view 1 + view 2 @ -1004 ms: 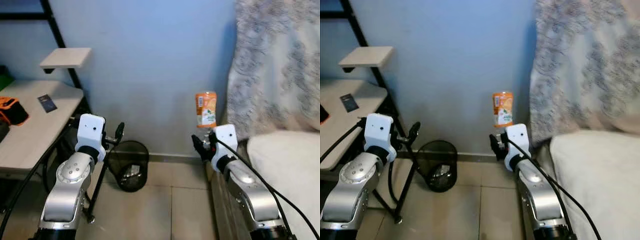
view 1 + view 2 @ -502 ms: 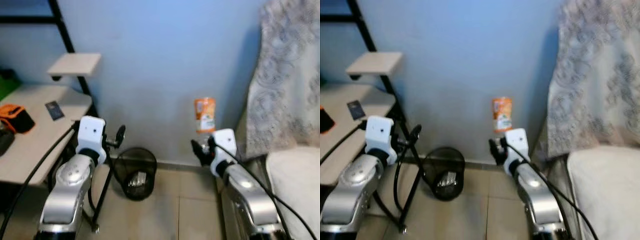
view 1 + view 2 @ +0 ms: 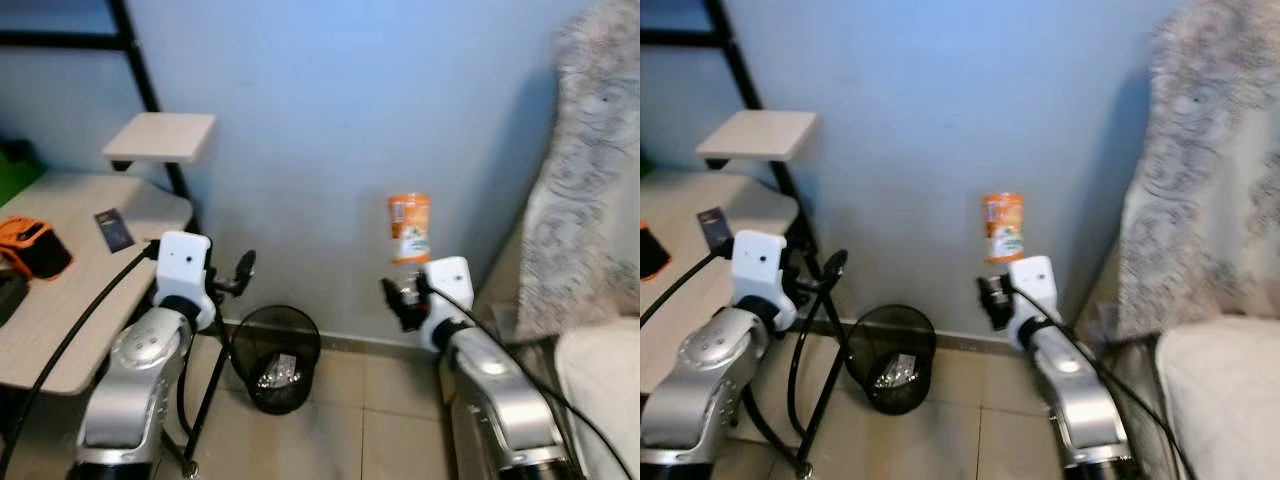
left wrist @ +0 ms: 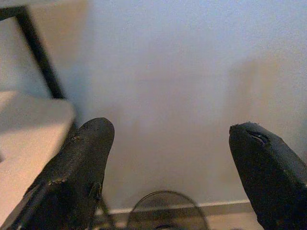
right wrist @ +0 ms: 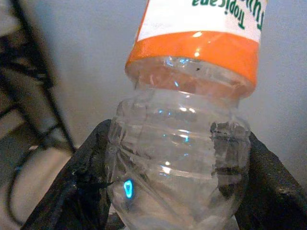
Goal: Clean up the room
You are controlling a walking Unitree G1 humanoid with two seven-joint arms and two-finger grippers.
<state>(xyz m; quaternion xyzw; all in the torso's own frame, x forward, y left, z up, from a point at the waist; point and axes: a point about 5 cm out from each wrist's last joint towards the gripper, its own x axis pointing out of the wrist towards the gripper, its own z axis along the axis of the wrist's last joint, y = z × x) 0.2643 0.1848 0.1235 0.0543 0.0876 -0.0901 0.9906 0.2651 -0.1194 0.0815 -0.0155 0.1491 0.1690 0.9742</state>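
Observation:
My right gripper [image 3: 403, 297] is shut on an empty clear plastic bottle [image 3: 410, 232] with an orange label, held upright before the blue wall. In the right wrist view the bottle [image 5: 182, 143] sits squeezed between the two black fingers [image 5: 91, 177]. A black mesh wastebasket [image 3: 275, 345] with some trash inside stands on the tiled floor against the wall, below and to the left of the bottle. My left gripper [image 3: 240, 272] is raised well above the basket, to its left in view, and in the left wrist view its fingers [image 4: 79, 163] stand wide apart with nothing between them.
A light wooden desk [image 3: 80, 270] on a black frame is at the left, carrying an orange pouch [image 3: 32, 245] and a small dark card [image 3: 115, 228]. A small shelf [image 3: 160, 138] hangs above it. A patterned blanket [image 3: 590, 180] and bed [image 3: 600, 390] are on the right.
The camera has turned left, so the desk and basket have shifted right in view and the bed slid toward the edge. Both arms have moved with it, bottle still gripped.

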